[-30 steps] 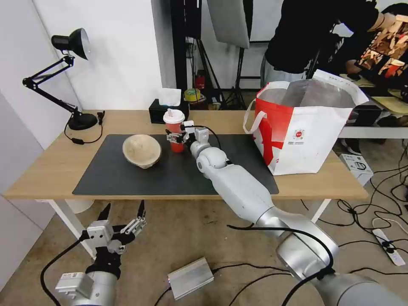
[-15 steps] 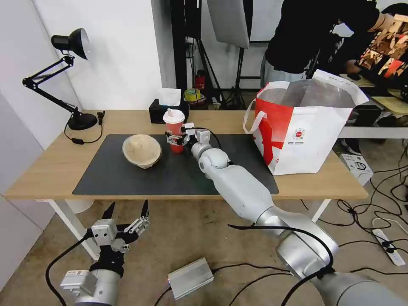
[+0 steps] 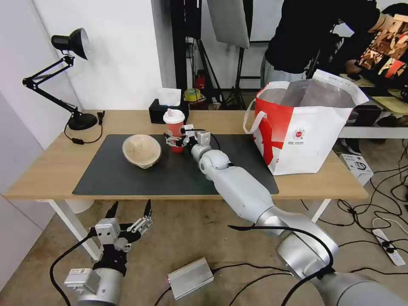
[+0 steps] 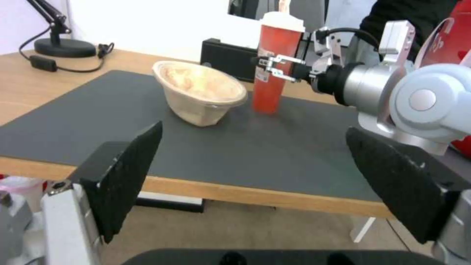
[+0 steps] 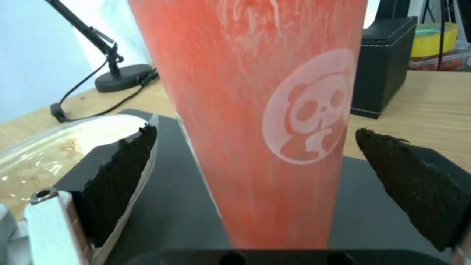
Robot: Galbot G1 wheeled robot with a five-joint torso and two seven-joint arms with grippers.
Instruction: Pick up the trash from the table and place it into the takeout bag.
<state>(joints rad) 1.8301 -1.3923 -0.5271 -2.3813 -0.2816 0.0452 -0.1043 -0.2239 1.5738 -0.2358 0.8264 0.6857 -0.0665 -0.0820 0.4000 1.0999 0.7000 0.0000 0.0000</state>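
Our left gripper (image 4: 255, 173) hangs in front of the table's (image 4: 29, 88) near edge, looking across the mat.

Our two black pads (image 4: 125, 176) stand wide apart with nothing between them, higher than the light-wood edge just ahead. Beyond that edge we see the dark-grey mat (image 4: 98, 114), and on it, ahead of our pincer, the beige bowl (image 4: 198, 94) standing upright. Just past the bowl stands the tall red cup (image 4: 272, 64) with its white lid, upright; our right gripper (image 4: 277, 68) reaches in beside it at mid-height, its fingers spread around the cup. We cannot tell whether they touch it. A black box (image 4: 226, 59) sits behind the cup.
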